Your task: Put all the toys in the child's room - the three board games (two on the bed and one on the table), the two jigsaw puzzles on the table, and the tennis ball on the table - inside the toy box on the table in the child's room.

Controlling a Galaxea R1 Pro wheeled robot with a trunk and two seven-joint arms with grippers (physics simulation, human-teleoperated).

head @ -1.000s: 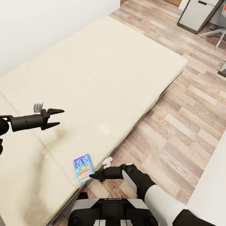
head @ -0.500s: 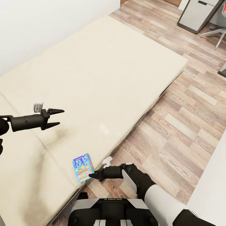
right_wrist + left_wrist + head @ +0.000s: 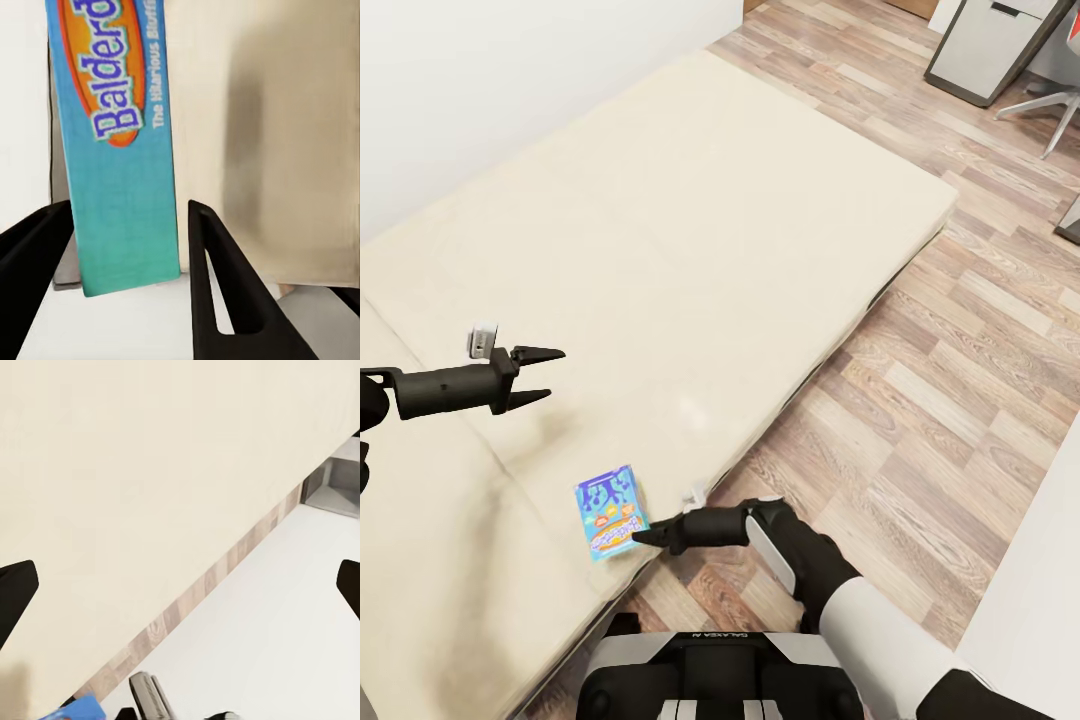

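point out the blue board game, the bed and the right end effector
blue board game point(image 3: 609, 512): head view, middle of its printed lid
bed point(image 3: 690, 230): head view, bare cream mattress top
right end effector point(image 3: 648, 537): head view, between its fingertips at the game's edge

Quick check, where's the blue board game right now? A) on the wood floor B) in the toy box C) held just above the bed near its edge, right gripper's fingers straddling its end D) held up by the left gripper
C: the blue board game is held just above the bed by its near edge, its end between the right gripper fingers, as the right wrist view shows; the left gripper hangs open and apart.
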